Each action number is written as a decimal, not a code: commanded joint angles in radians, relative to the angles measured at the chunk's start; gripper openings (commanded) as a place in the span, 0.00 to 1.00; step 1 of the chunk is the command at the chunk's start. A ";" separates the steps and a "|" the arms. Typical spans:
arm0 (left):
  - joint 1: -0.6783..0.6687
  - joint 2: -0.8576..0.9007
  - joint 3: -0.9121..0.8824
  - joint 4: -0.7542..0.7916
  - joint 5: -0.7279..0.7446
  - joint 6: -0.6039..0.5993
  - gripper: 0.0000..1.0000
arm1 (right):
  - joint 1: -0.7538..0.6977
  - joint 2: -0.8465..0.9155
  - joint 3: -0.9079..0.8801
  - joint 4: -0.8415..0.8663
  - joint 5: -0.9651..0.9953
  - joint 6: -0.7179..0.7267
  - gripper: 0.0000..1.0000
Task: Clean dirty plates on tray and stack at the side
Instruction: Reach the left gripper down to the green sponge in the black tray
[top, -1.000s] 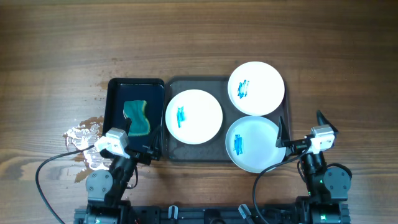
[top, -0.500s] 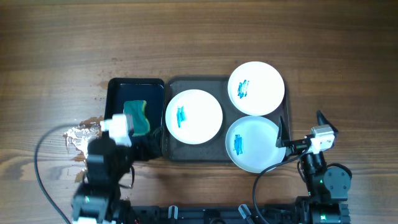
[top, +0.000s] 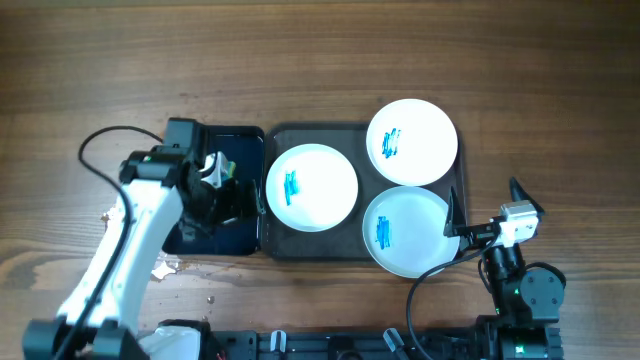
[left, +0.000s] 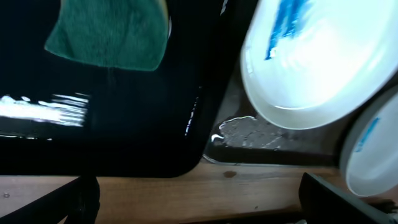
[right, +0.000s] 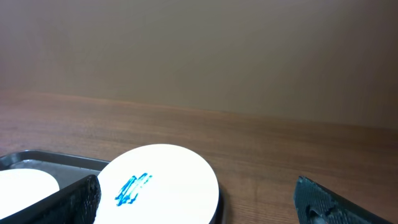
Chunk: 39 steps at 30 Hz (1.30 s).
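Hanging spread, left pincer (left: 196, 198) faces a green sponge (left: 109, 31), seemingly mostly hidden overhead; right pincer (right: 196, 198) spread.

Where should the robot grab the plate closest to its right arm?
Probably by its near rim, coming in low from the robot's own side. That plate overhangs the front edge of the tray, so one finger could likely slip underneath there while the other closes on top.

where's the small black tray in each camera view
overhead: small black tray sits left of centre, partly under the left arm.
left wrist: it fills the left half, with the green sponge on it at the top.
right wrist: not in it.
shared landmark: the leftmost plate, blue-smeared, lies to its right in both.
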 joint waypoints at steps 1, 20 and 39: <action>0.006 0.037 0.016 0.026 0.004 0.002 1.00 | 0.004 -0.004 -0.001 0.003 0.006 -0.017 1.00; 0.006 0.037 0.016 0.071 0.005 0.002 1.00 | 0.004 -0.004 0.000 0.043 -0.155 0.042 1.00; 0.006 0.037 0.016 0.142 0.005 0.002 1.00 | 0.005 0.956 0.878 -0.718 -0.560 0.175 1.00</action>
